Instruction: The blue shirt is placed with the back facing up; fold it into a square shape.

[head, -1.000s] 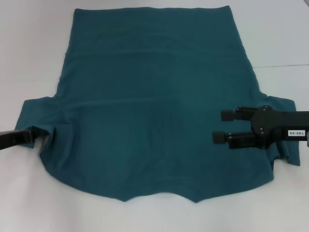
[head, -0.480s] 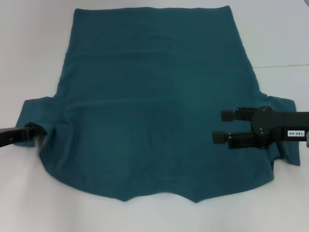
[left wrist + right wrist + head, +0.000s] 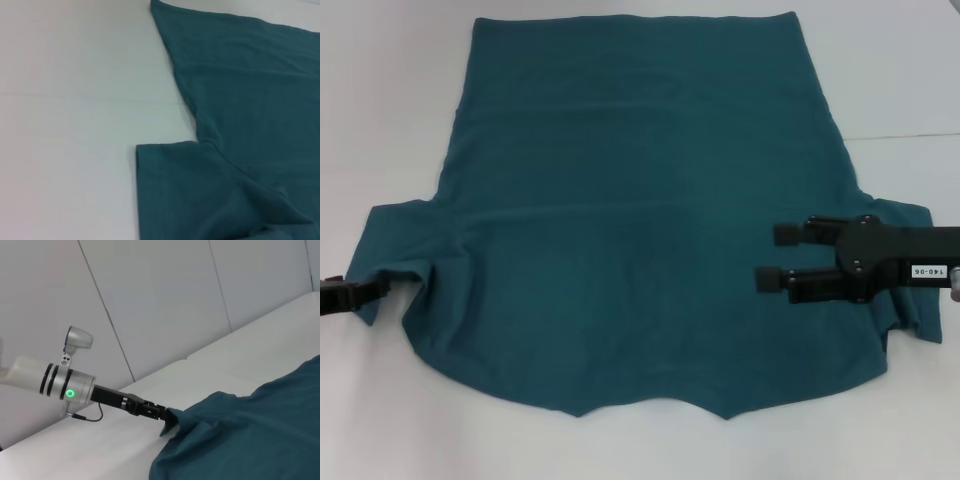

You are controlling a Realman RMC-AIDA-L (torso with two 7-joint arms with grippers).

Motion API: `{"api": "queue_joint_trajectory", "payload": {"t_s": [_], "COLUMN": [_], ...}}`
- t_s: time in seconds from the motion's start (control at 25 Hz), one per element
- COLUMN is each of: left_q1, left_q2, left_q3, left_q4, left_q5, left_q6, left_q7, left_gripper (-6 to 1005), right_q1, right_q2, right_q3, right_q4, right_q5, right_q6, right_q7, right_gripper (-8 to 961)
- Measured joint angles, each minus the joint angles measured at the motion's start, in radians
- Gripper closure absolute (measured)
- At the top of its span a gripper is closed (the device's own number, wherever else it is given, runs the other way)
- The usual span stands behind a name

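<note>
The blue shirt [image 3: 640, 200] lies flat, left gripper [image 3: 375, 290] at its sleeve edge.

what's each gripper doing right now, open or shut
Left gripper: at the edge of the blue shirt's left sleeve; open or shut cannot be told.
Right gripper: open, holding nothing, over the shirt's right side.

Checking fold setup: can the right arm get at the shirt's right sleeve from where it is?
Probably yes. The right end effector, open, hovers over the shirt just inboard of the right sleeve; nothing lies between them, though the arm itself covers part of that sleeve.
</note>
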Motion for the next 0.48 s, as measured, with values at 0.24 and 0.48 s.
{"api": "queue_joint_trajectory", "payload": {"t_s": [0.24, 0.48], "left_q1": [0.0, -0.001], "left_q2": [-0.001, -0.004], "left_q3": [0.044, 0.106], "left_q4": [-0.006, -0.015], "left_q5": [-0.005, -0.007], "left_q6": [-0.029, -0.079], "left_q7": [0.006, 0.005], "left_gripper": [249, 190], "right_q1": [0.001, 0.0], "right_q2": [0.005, 0.005], "right_q3": [-0.001, 0.0], "right_q4": [-0.004, -0.005], "right_q5": [0.001, 0.001], "right_q6": [-0.002, -0.002], "right_q7": [0.007, 0.007], "right_gripper": [27, 26]}}
